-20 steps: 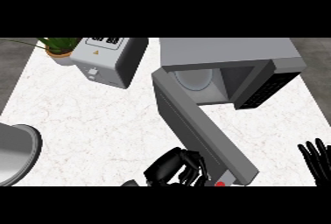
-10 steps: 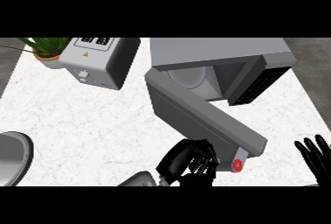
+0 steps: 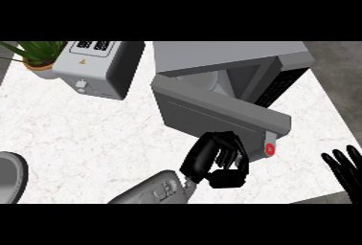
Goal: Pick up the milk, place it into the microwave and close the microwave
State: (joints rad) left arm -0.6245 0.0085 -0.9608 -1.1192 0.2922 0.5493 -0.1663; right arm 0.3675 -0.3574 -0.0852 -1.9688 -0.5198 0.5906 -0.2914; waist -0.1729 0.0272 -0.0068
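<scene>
While the left forearm (image 3: 157, 189) is coming in from the lower edge of the head view, the left hand (image 3: 216, 160) is pressing against the outer face of the microwave door (image 3: 212, 112), close to its free end. Its fingers are clenched, and nothing is showing inside them. At the lower right edge the right hand (image 3: 348, 168) is resting with its fingers released and pointing up, well apart from the door. A grey round vessel (image 3: 8, 176) is just showing at the left edge of the white marbled worktop (image 3: 92, 139).

Just beside the left hand, a red mark (image 3: 269, 149) is showing on the door's end. The door is standing partly open, slanting across the front of the microwave (image 3: 233, 55), whose grey cavity is showing behind it. The milk is not showing anywhere; it is probably sitting inside, hidden by the door, but that cannot be told.

Further back on the left, a toaster (image 3: 92, 67) is standing, with a potted plant (image 3: 37, 51) behind it in the corner.

Closing looks like the step in hand. The risk is that the clenched hand is pushing near the door's end, so it may be slipping past the edge and leaving the door ajar, or pushing the whole microwave back across the worktop.
</scene>
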